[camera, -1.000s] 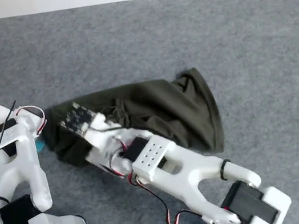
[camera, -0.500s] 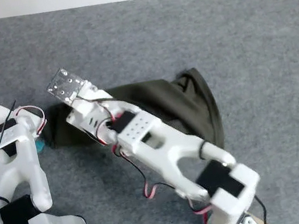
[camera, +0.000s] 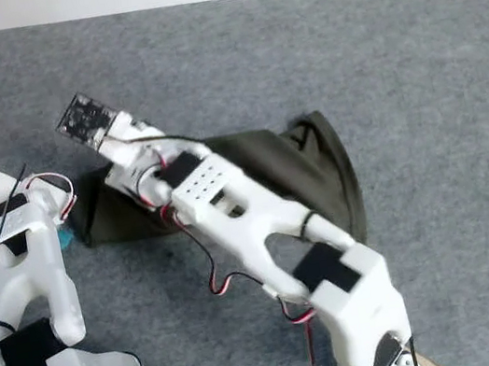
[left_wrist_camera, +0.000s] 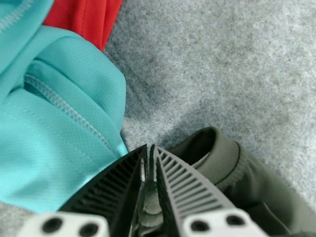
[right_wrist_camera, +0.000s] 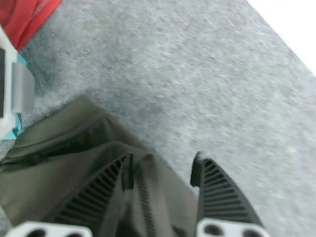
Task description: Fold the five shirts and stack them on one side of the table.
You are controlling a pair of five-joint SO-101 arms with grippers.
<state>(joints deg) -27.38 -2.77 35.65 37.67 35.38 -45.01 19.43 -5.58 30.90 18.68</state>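
Left gripper point(left_wrist_camera: 149, 147): jaws pressed tight together, w/ a sliver of olive cloth wedged btwn them near the base. Looks like it's pinching the hem corner of the olive shirt point(left_wrist_camera: 256, 182). The rest of that shirt runs off to one side of the jaws. The teal shirt point(left_wrist_camera: 54, 123) lies just beside the other jaw, and the red shirt point(left_wrist_camera: 89, 19) is out beyond the tips, past the teal.

Right gripper point(right_wrist_camera: 163, 158): jaws spread wide, nothing clamped. One jaw sits over a ridge of olive cloth, the other over the bare grey felt table point(right_wrist_camera: 237, 74), and the shirt's edge runs btwn them. From the high cam the right arm lies across the shirt, a rumpled band mid-table w/ its far end bunched and flared.

Step in hand, my read: get a second hold on the olive shirt so it can be spread flat, since it's nowhere near folded yet. To do it well:
- Left holds as the anchor and doesn't tug. That pinch looks shallow and could slip.
- Right drops until the cloth edge sits deep btwn the jaws, not at the tips, and closes fully before any lift.
- Take one clean edge, not the whole ridge, or the wrinkles get carried along.
- Then pull low and away from the left jaws, just enough to take out the slack.
- Mind the teal shirt next to the left jaws: any drag that way would pull it along.
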